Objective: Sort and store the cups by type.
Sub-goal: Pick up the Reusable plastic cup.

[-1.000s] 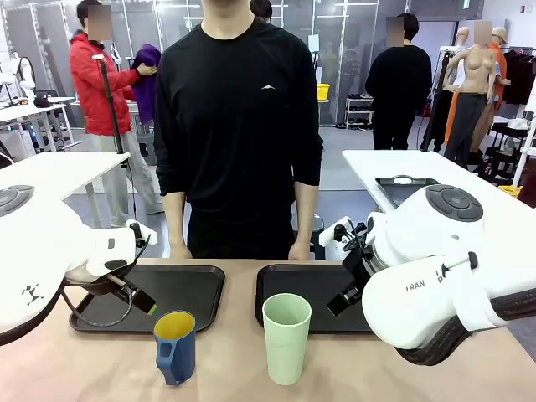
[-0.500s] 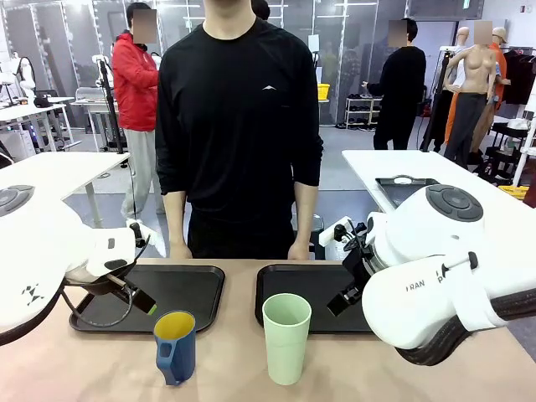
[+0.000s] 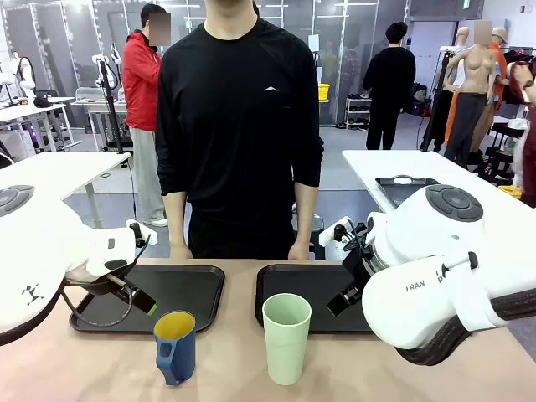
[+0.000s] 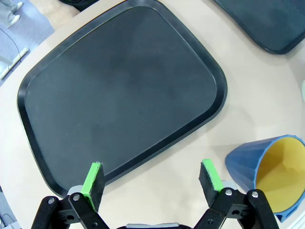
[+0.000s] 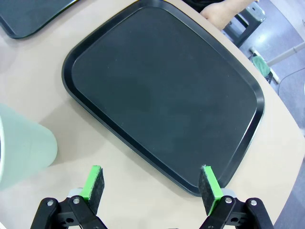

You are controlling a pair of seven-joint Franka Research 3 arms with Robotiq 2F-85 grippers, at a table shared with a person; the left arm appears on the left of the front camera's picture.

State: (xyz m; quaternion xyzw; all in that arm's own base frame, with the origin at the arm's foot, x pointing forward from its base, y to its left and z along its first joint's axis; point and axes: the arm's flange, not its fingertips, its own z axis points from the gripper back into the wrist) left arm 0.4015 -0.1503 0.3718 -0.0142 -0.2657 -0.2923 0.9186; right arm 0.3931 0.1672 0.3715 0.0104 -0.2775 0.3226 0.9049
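Right arm (image 3: 419, 311) lettered "FRAN" (rest hidden), beside mint tumbler (image 3: 286, 339).

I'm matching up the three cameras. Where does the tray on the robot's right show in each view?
Front view: the right tray lies right of centre, behind the green tumbler.
Left wrist view: the right tray is at the top right corner.
Right wrist view: the right tray spans the middle.
Shared landmark: the left tray, central in the left wrist view, top left in the right wrist view.
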